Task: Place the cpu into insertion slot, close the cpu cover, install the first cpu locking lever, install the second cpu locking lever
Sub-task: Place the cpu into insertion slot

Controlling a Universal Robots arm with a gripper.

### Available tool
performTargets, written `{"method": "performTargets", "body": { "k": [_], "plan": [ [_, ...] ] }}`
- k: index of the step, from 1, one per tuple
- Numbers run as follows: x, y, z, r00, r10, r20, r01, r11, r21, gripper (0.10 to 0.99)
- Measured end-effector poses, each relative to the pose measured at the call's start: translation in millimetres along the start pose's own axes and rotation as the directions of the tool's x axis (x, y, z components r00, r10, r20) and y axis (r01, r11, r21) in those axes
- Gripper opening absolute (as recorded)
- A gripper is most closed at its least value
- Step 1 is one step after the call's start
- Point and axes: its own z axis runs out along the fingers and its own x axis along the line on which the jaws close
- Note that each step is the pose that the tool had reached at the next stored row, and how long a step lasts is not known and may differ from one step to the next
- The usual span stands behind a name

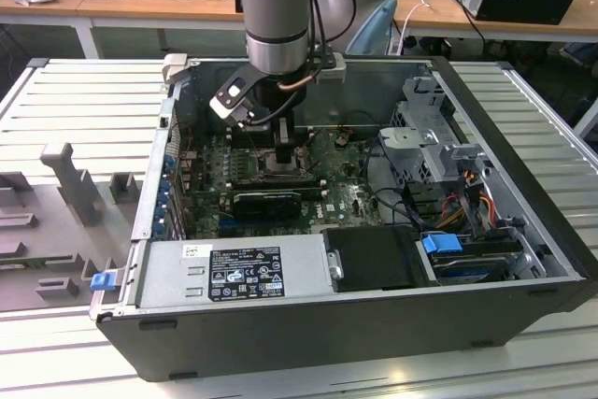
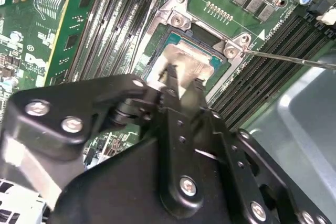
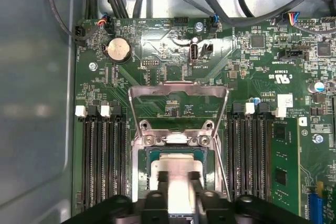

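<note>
From my station I see the black gripper (image 1: 280, 150) on the grey-and-blue arm lowered into the open black computer case (image 1: 308, 334). In the exterior view it sits at about 11 o'clock from the case's centre. The silver power supply box (image 1: 234, 273) lies at 6 o'clock from it and the grey metal drive cage (image 1: 425, 142) at 3 o'clock.

In both wrist views the gripper (image 2: 178, 80) (image 3: 176, 179) is right over the small flat square cpu (image 2: 198, 59) (image 3: 176, 163) with its pale silver-beige top. It is partly open, not clenched on the chip. The cpu lies inside the square insertion slot (image 2: 155, 45) (image 3: 140, 166), framed by the slot's silvery metal rim, on the green circuit board (image 3: 252, 66).

In the first wrist view the thin silvery cpu cover (image 3: 178, 87) is swung back off the slot on its hinged edge, and bare board shows through its cut-out. A thin steel wire lever (image 2: 289, 59) (image 3: 223, 166) runs just beside the slot, unlatched. Long black memory slots (image 3: 102, 161) flank the socket on both sides.
</note>
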Motion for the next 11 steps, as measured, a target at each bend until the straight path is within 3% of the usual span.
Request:
{"method": "performTargets", "body": {
  "k": [1,2,3,4,11],
  "plan": [
    [0.0,0.1,-0.7,1.0,0.0,0.0003,0.0,1.0,0.0,0.224],
    [0.1,0.2,-1.7,1.0,0.0,0.0007,0.0,1.0,0.001,0.161],
    [0.1,0.2,-2.5,1.0,0.0,0.001,0.0,1.0,0.001,0.161],
    [0.1,0.3,-3.7,1.0,0.0,0.0012,0.0,1.0,0.001,0.106],
    [0.2,0.7,-8.5,1.0,0.0,0.0012,0.0,1.0,0.002,0.106]
  ]
}}
